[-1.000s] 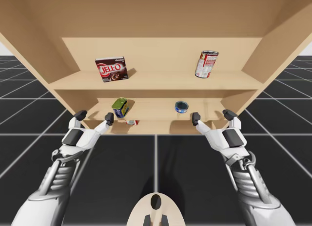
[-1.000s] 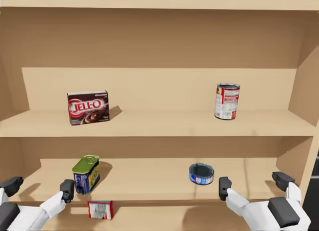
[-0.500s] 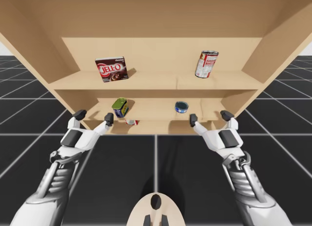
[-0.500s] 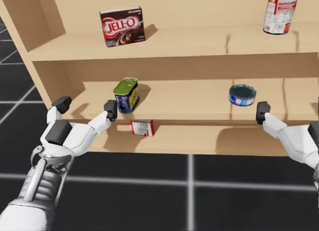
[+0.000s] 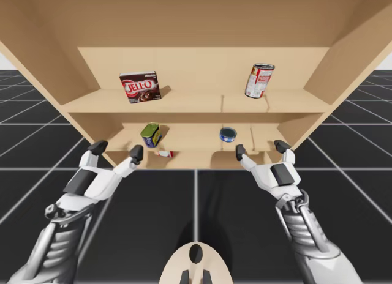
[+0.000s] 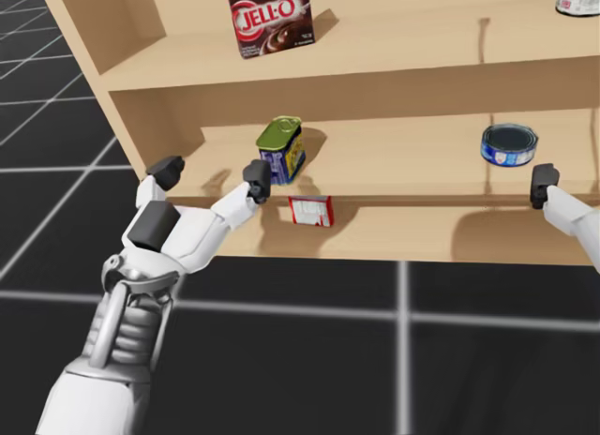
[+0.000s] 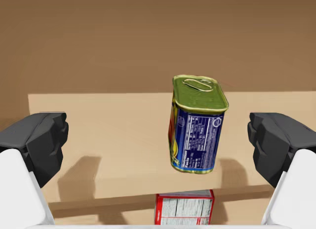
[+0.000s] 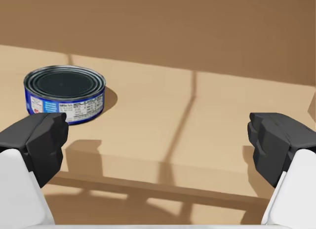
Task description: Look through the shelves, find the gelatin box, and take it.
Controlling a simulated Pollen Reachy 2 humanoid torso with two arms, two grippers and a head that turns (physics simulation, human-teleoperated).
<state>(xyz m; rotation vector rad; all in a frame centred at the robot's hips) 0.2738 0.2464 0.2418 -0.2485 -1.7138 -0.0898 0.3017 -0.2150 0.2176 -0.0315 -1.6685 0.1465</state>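
Both left fingers and right fingers stand wide apart, empty

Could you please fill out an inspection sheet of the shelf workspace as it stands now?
Surface: wooden shelf unit, three levels in use.
Job's things: small red box, likely the gelatin box, on the lowest level, just below the green-topped blue tin; not held.
Clutter: dark brown box and red-and-white can upright on the upper level; green-topped blue tin and flat blue can on the middle level.
Grippers: left gripper open, in front of the green-topped blue tin; right gripper open, near the flat blue can; both empty.
Cables: nothing seen.
Surroundings: dark gridded floor.
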